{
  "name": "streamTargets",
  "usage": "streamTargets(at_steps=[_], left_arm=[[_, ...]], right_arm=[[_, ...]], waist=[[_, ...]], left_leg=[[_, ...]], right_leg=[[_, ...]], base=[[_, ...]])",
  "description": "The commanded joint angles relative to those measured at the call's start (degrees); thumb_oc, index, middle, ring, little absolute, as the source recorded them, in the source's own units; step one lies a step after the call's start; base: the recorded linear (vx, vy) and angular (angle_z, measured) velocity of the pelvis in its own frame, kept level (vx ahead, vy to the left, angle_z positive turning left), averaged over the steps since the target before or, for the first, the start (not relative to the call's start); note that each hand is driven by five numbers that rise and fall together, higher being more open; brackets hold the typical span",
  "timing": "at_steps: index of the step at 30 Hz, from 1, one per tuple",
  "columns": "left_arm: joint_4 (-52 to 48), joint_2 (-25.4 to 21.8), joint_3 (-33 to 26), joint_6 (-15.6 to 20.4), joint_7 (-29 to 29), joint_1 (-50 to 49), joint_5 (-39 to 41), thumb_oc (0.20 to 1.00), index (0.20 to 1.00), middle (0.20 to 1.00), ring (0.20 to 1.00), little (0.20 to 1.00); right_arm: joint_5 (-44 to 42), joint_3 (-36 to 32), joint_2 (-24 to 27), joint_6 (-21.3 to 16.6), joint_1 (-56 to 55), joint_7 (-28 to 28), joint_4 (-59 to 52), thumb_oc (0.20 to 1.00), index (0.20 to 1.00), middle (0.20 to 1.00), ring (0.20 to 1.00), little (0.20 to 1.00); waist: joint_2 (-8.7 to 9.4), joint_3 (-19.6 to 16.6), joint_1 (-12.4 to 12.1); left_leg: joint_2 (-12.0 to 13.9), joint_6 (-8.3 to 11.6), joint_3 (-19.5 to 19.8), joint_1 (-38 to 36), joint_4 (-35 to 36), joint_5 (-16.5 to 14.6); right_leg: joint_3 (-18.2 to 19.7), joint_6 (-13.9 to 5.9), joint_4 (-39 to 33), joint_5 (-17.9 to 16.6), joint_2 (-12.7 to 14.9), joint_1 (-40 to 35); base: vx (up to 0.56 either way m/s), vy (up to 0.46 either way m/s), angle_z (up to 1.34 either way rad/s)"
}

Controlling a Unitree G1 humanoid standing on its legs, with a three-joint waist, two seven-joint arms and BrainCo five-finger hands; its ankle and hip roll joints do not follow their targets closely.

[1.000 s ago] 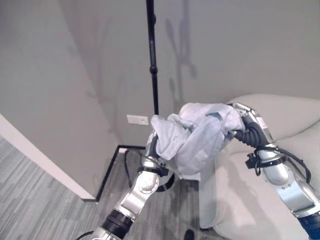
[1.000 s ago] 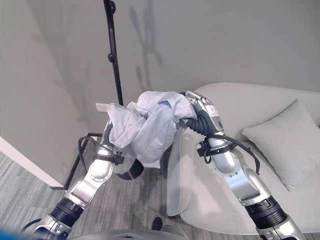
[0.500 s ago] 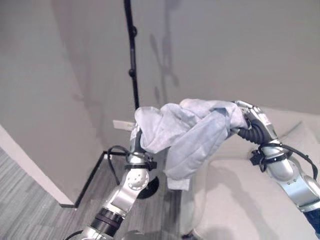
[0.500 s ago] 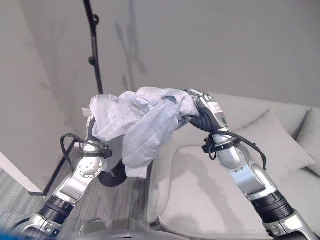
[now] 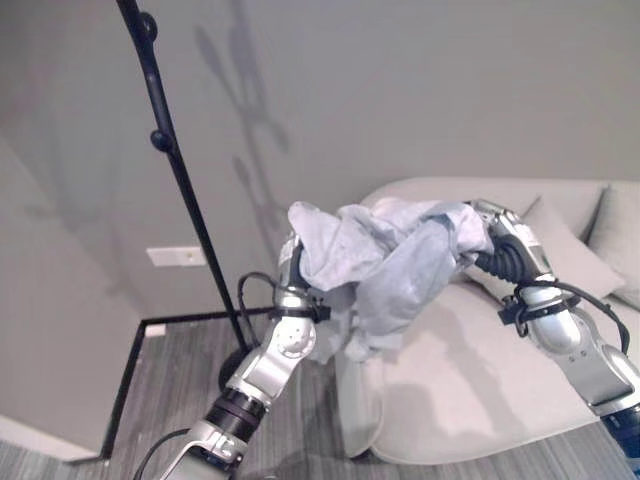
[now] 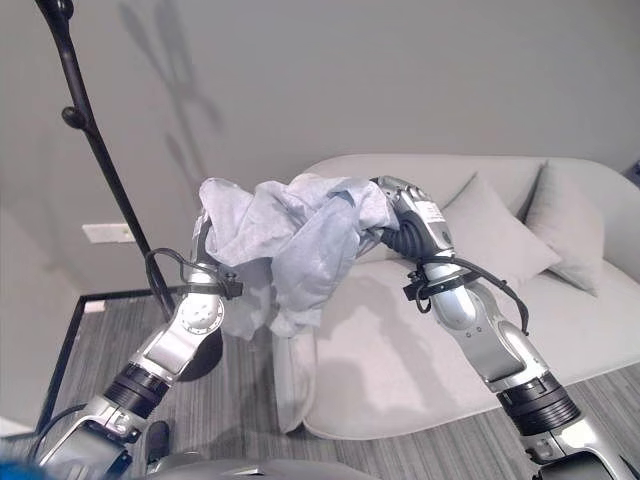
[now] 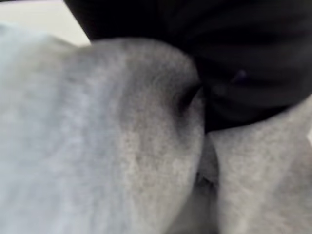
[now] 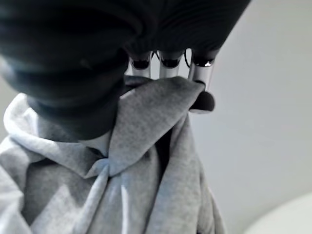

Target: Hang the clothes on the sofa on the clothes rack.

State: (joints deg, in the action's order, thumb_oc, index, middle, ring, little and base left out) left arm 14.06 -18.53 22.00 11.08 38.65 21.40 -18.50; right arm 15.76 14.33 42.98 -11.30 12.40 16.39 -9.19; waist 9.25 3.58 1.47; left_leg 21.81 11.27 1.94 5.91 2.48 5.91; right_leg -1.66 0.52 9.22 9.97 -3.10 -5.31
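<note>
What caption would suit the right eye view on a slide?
Both arms hold a bunched grey garment aloft between the black clothes rack and the pale sofa, right hand gripping it.

Left arm: enters from lower left of the head view, forearm raised steeply toward centre frame; left hand [image 5: 293, 262] at its top, fingers hidden under cloth.

Right arm: enters from lower right, elbow bent, forearm angled up-left; right hand [image 6: 405, 205] at centre, fingers [image 8: 168, 66] curled over a fold of the garment [image 6: 300, 235].

Grey carpet [image 6: 420, 450], white wall outlet [image 5: 176, 256]
</note>
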Motion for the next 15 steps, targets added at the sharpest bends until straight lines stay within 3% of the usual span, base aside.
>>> streamTargets(at_steps=[1,2,3,4,5,6,8,9,11,13,14,15], left_arm=[[-3.4,1.1,-2.0,2.2,4.4,4.8,-3.9,0.2,0.2,0.2,0.2,0.2],[-3.5,1.0,-1.3,3.0,3.5,4.5,-4.9,0.2,0.2,0.2,0.2,0.2],[-3.5,1.0,-1.2,3.1,3.5,4.5,-4.9,0.2,0.2,0.2,0.2,0.2],[-3.8,0.8,-1.0,3.3,3.4,4.4,-5.0,0.2,0.2,0.2,0.2,0.2],[-3.9,-0.5,-0.7,3.5,3.5,4.5,-4.9,0.2,0.2,0.2,0.2,0.2],[-4.6,-2.3,-1.5,2.9,4.3,4.4,-5.9,0.2,0.2,0.2,0.2,0.2],[-6.9,-4.7,-3.2,2.5,5.7,3.5,-7.1,0.2,0.2,0.2,0.2,0.2],[-8.8,-7.1,-5.7,1.8,7.7,3.0,-9.0,0.2,0.2,0.2,0.2,0.2],[-10.1,-10.1,-9.5,-0.1,10.4,2.8,-12.8,0.2,0.2,0.2,0.2,0.2],[-10.7,-10.4,-10.5,-0.2,10.8,2.5,-14.1,0.2,0.2,0.2,0.2,0.2],[-12.4,-11.4,-13.3,-0.1,11.1,0.9,-16.3,0.2,0.2,0.2,0.2,0.2],[-13.5,-11.8,-14.5,0.0,11.1,0.2,-16.8,0.2,0.2,0.2,0.2,0.2]], right_arm=[[-0.5,-3.4,2.9,-2.7,0.9,2.9,-4.3,0.2,0.2,0.2,0.2,0.2],[1.5,-5.4,3.1,-2.1,-1.3,2.9,-4.7,0.2,0.2,0.2,0.2,0.2],[1.5,-5.5,3.1,-2.1,-1.5,2.8,-4.8,0.2,0.2,0.2,0.2,0.2],[2.4,-6.9,2.8,-1.8,-2.9,3.3,-5.0,0.2,0.2,0.2,0.2,0.2],[4.2,-9.1,1.5,-0.9,-5.1,4.1,-4.8,0.2,0.2,0.2,0.2,0.2],[6.1,-11.4,0.3,0.1,-6.3,5.5,-4.8,0.2,0.2,0.2,0.2,0.2],[8.5,-13.9,-0.9,1.1,-7.4,7.2,-5.1,0.2,0.2,0.2,0.2,0.2],[11.1,-16.6,-1.4,2.2,-7.9,10.1,-5.1,0.2,0.2,0.2,0.2,0.2],[14.8,-20.7,-3.3,3.5,-9.7,13.6,-5.5,0.2,0.2,0.2,0.2,0.2],[15.3,-21.8,-3.8,3.6,-10.7,13.9,-6.0,0.2,0.2,0.2,0.2,0.2],[15.8,-24.8,-4.4,3.0,-12.3,14.5,-7.0,0.2,0.2,0.2,0.2,0.2],[16.0,-25.9,-4.5,2.8,-12.6,14.8,-7.2,0.2,0.2,0.2,0.2,0.2]], waist=[[-2.34,-4.2,-1.2],[-2.9,-5.0,-0.5],[-2.61,-5.2,-0.6],[-2.59,-5.3,-0.3],[-1.46,-5.9,-0.4],[-1.59,-6.0,-0.3],[-2.0,-6.0,-0.4],[-3.75,-5.5,0.4],[-5.48,-5.3,1.7],[-5.66,-5.4,2.3],[-6.33,-5.5,3.6],[-6.71,-5.4,3.9]], left_leg=[[-0.2,1.57,-1.0,3.5,-5.0,3.9],[-2.5,1.26,-3.3,3.3,-6.3,1.2],[-2.9,1.1,-3.5,3.5,-6.6,1.0],[-4.4,0.34,-4.5,3.8,-7.6,-0.1],[-8.0,-1.26,-7.0,4.0,-9.1,-2.4],[-10.8,-3.19,-9.1,3.3,-8.9,-3.6],[-13.9,-6.0,-10.9,2.1,-7.6,-4.3],[-15.5,-8.47,-11.7,0.5,-5.6,-4.5],[-18.0,-10.46,-13.0,-3.3,-1.2,-4.8],[-18.8,-10.73,-12.8,-4.4,0.2,-4.9],[-19.8,-11.07,-13.0,-6.4,2.1,-5.3],[-20.0,-11.09,-12.9,-7.2,2.3,-6.0]], right_leg=[[-2.9,-8.71,-7.9,0.1,15.0,-10.3],[-3.5,-10.2,-7.5,-2.7,17.8,-10.5],[-3.6,-10.38,-7.7,-2.7,18.2,-10.5],[-4.0,-11.19,-6.7,-6.2,19.9,-10.1],[-4.3,-12.45,-4.5,-12.8,23.5,-8.1],[-5.0,-12.5,-1.4,-18.8,25.8,-6.0],[-4.4,-11.76,4.0,-24.3,27.5,-2.2],[-3.4,-10.73,10.5,-27.0,27.3,1.5],[-4.0,-10.36,16.0,-26.8,26.9,4.8],[-3.2,-10.16,15.9,-25.3,25.4,5.6],[-2.4,-9.43,14.8,-19.5,21.0,7.8],[-2.5,-9.14,13.8,-15.6,19.0,8.9]], base=[[0.45,0.445,-0.17],[0.28,0.295,0.11],[0.42,0.426,0.37],[0.4,0.38,0.42],[0.6,0.605,0.2],[0.54,0.607,0.02],[0.35,0.521,0.05],[0.34,0.527,0.14],[0.36,0.473,0.02],[0.22,0.206,0.21],[0.21,0.15,0.36],[0.3,0.18,0.33]])
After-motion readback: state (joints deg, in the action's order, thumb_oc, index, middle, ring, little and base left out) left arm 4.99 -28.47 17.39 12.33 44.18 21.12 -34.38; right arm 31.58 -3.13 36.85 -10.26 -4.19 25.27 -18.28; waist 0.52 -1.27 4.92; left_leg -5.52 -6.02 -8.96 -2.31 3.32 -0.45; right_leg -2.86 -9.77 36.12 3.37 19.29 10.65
